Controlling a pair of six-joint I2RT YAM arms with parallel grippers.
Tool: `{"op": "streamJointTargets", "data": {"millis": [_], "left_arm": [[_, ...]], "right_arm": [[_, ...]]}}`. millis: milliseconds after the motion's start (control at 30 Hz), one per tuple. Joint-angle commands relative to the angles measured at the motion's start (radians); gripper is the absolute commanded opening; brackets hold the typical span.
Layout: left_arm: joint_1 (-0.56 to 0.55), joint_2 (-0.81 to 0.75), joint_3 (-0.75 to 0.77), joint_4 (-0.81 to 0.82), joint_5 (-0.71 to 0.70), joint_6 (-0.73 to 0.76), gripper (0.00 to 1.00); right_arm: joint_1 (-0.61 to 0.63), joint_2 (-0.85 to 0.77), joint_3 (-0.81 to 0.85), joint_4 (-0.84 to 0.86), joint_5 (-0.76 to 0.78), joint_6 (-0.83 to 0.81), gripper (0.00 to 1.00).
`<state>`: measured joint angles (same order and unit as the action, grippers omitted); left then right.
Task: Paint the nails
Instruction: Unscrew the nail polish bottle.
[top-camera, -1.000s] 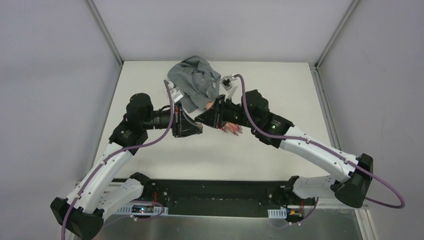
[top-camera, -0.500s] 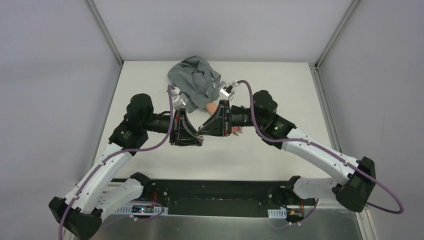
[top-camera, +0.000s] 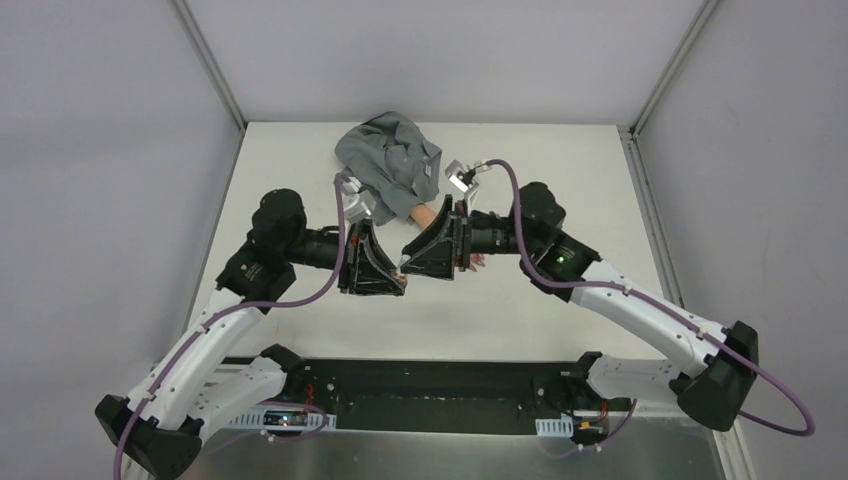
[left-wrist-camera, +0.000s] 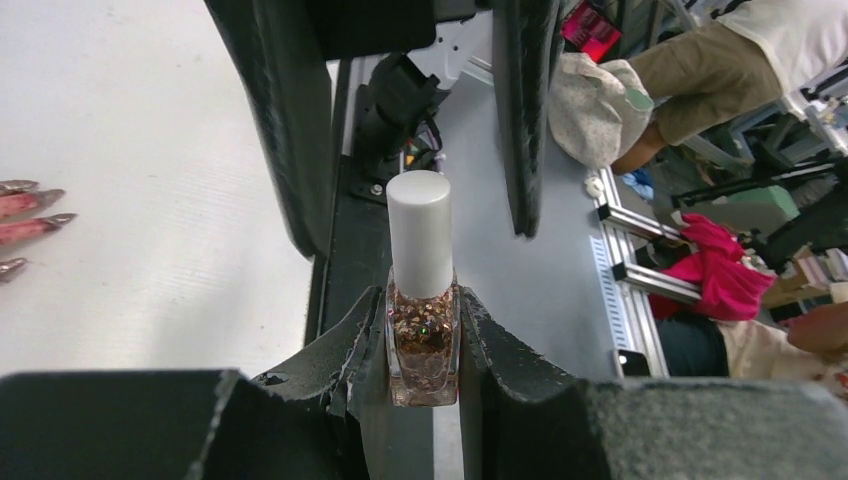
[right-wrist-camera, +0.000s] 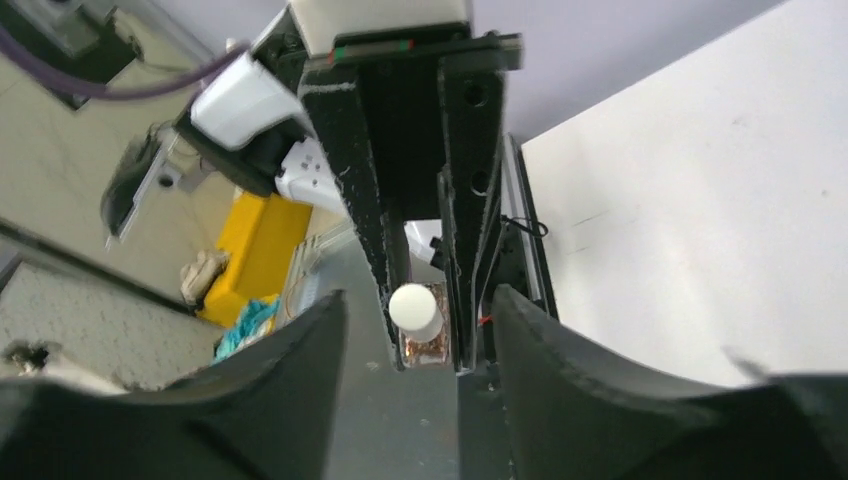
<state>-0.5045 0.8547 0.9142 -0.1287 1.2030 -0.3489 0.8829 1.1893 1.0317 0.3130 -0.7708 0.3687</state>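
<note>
Right hand (top-camera: 408, 264) swung round, released, astride white cap (left-wrist-camera: 420, 228), left hand (left-wrist-camera: 423, 312) clamping polish bottle (left-wrist-camera: 424, 350), nails (left-wrist-camera: 35, 201) partly hidden

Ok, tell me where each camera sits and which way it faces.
Top external: above and behind the robot, looking down on the table; left arm and right arm show.
Left wrist: on the left arm, looking along the left tool, shut on a glitter polish bottle; nails at left edge.
Right wrist: on the right arm, looking past the open right tool toward that bottle's cap.
Shared: both wrist views show the bottle and the opposing tool.
</note>
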Motion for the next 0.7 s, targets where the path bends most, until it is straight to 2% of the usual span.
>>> {"op": "streamJointTargets", "data": {"millis": [0,67,133,267,367,500,667], "left_arm": [[-0.006,-0.039,0.01,0.037,-0.044,0.063,0.0],[-0.005,-0.04,0.007,0.029,-0.077,0.075,0.0],[-0.005,-0.026,0.008,0.018,-0.114,0.08,0.0],[-0.005,-0.002,0.001,0.002,-0.244,0.076,0.0],[-0.005,-0.004,-0.019,-0.002,-0.425,0.062,0.0],[-0.005,-0.024,-0.052,-0.002,-0.617,0.035,0.0],[-0.007,-0.056,-0.076,-0.001,-0.707,0.027,0.0]], "right_arm": [[-0.028,-0.126,0.033,-0.107,0.21,0.058,0.67],[-0.051,-0.141,0.061,-0.224,0.258,0.082,0.74],[-0.073,-0.142,0.098,-0.353,0.28,0.107,0.76],[-0.096,-0.118,0.184,-0.594,0.355,0.176,0.75],[-0.094,-0.101,0.235,-0.713,0.488,0.257,0.7],[-0.082,-0.107,0.179,-0.65,0.612,0.349,0.65],[-0.019,-0.08,0.114,-0.511,0.798,0.401,0.59]]}}
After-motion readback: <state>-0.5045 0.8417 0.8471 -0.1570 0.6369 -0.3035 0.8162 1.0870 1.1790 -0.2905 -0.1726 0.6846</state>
